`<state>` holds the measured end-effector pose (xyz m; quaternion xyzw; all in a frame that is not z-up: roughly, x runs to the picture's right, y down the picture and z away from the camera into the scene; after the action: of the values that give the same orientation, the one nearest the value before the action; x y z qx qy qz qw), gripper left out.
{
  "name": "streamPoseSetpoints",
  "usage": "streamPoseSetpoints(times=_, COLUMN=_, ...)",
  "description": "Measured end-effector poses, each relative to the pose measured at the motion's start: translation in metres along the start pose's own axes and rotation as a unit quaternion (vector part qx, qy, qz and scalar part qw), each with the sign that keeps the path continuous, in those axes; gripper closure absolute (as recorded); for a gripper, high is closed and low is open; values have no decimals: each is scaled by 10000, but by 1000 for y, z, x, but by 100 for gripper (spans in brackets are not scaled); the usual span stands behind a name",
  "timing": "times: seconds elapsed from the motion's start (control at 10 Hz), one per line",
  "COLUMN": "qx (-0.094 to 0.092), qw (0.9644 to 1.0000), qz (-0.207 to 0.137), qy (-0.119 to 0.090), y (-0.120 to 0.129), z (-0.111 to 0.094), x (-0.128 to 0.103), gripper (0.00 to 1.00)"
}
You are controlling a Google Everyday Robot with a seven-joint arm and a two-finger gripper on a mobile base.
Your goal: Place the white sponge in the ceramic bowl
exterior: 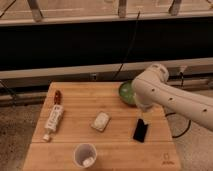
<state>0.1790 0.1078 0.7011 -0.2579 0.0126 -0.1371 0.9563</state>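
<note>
The white sponge [100,121] is a small cream block lying flat near the middle of the wooden table [75,102]. The green ceramic bowl [126,92] stands at the back right of the table, its right part hidden behind my white arm [165,95]. The arm reaches in from the right over the table's right side. My gripper [144,115] hangs below the arm, just in front of the bowl, above the black phone and to the right of the sponge.
A black phone [141,131] lies right of the sponge. A white cup [85,155] stands at the front edge. A white tube with a red cap [53,119] lies on the left side. A dark wall with cables runs behind the table.
</note>
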Motion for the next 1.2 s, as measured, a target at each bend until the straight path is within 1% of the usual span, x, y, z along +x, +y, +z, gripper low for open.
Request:
streamPoseSetpoints(times=0.2, qx=10, qw=9998, qz=-207, qy=14, y=-2, z=5, x=-10, gripper=20)
streamPoseSetpoints(times=0.4, qx=23, qw=9990, qz=-440, qy=-25, y=-8, z=10, x=-27, gripper=20)
streamPoseSetpoints(times=0.5, qx=20, qw=9983, qz=-576, qy=-44, y=-9, z=13, x=-32, gripper=20)
streamPoseSetpoints(times=0.6, qx=46, qw=9973, qz=-724, qy=-94, y=-12, z=15, x=-40, gripper=20)
streamPoseSetpoints(times=1.0, qx=62, qw=9940, qz=-1070, qy=-228, y=-16, z=23, x=-55, gripper=20)
streamPoseSetpoints(times=1.1, qx=52, qw=9928, qz=-1171, qy=-241, y=-16, z=27, x=-57, gripper=20)
streamPoseSetpoints(times=1.2, qx=55, qw=9903, qz=-1364, qy=-275, y=-18, z=33, x=-69, gripper=20)
